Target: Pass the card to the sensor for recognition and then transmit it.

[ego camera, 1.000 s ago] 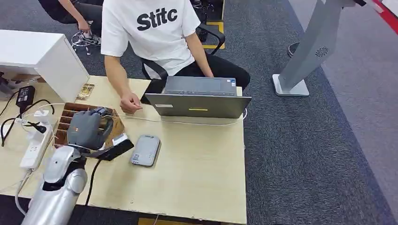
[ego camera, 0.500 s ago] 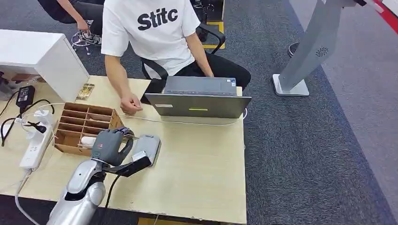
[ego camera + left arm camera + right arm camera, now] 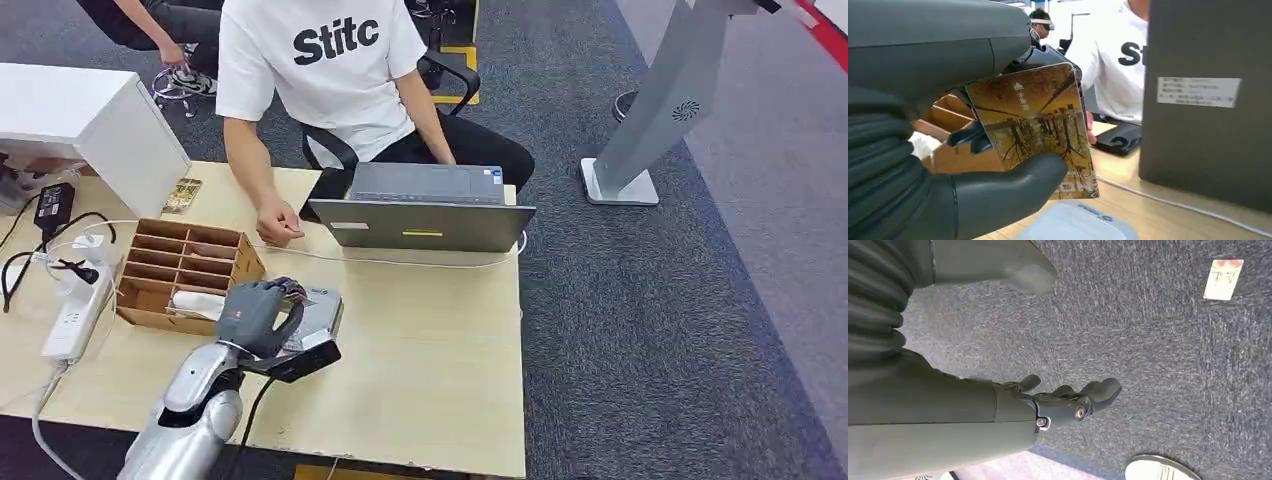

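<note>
My left hand (image 3: 262, 312) pinches a golden-brown card (image 3: 1040, 125) between thumb and fingers, close above the grey card sensor (image 3: 322, 305) lying on the table (image 3: 430, 340). In the left wrist view the left hand (image 3: 923, 150) holds the card upright, with the pale sensor (image 3: 1078, 225) just beneath its edge. My right hand (image 3: 1068, 400) hangs over the carpet with its fingers apart and nothing in it.
A brown divided card box (image 3: 180, 265) stands left of the sensor. A person in a white shirt (image 3: 320, 60) sits behind a grey laptop (image 3: 425, 215), one hand (image 3: 278, 222) resting on the table. A power strip (image 3: 72, 310) and cables lie far left.
My left hand has moved right from over the card box to the sensor, carrying the card. The person and laptop have stayed put.
</note>
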`<action>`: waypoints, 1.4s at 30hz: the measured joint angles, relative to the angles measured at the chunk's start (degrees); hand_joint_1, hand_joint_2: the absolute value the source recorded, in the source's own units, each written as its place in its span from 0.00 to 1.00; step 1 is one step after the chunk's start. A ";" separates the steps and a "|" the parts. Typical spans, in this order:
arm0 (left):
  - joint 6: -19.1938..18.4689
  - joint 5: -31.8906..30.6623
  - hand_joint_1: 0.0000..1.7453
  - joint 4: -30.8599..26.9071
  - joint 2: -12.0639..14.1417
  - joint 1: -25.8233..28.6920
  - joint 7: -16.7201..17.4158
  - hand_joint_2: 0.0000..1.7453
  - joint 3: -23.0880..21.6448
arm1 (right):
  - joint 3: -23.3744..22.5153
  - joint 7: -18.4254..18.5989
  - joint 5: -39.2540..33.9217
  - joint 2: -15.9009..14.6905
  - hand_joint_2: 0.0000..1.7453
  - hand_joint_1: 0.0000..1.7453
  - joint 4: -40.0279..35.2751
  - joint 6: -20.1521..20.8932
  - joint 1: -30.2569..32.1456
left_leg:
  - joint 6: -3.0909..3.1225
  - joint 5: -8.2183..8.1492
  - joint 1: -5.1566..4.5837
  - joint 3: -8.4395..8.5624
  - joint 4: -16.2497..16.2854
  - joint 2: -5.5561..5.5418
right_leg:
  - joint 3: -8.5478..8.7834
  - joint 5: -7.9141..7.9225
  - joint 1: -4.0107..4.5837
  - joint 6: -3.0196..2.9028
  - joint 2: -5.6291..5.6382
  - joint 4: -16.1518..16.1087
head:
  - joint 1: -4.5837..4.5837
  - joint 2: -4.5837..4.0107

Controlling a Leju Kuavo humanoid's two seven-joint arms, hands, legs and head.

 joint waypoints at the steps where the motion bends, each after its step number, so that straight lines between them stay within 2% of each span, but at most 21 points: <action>1: -0.15 -0.07 1.00 0.26 -0.04 -0.08 0.13 1.00 -0.31 | 0.00 0.09 0.02 0.04 1.00 0.00 0.00 -0.02 0.00 | 0.00 0.00 0.00 0.00 0.00 0.00 | 0.00 0.00 0.00 0.00 0.00 0.00 | 0.00 0.00; 17: -0.26 -0.26 1.00 4.17 -0.09 -0.15 0.26 1.00 -0.81 | 0.76 -0.11 1.05 0.74 1.00 0.00 0.22 0.24 0.01 | 0.00 0.00 0.00 0.00 0.00 0.00 | 0.00 0.00 0.00 0.00 0.00 0.00 | 0.02 0.00; 26: -0.65 -1.44 1.00 6.75 1.35 -0.64 3.34 1.00 -0.81 | 0.96 0.59 1.64 1.03 1.00 0.00 0.31 0.17 0.02 | 0.00 0.00 0.01 0.00 -0.01 -0.01 | 0.02 0.00 0.00 0.00 -0.01 0.01 | 0.00 0.00; 42: 2.30 -1.97 1.00 9.38 2.05 -0.75 4.22 1.00 -0.81 | 0.98 0.65 1.95 1.05 1.00 0.00 0.31 0.22 0.05 | -0.02 0.02 0.01 0.07 -0.01 -0.01 | 0.09 0.00 0.00 0.00 -0.01 0.03 | 0.00 0.00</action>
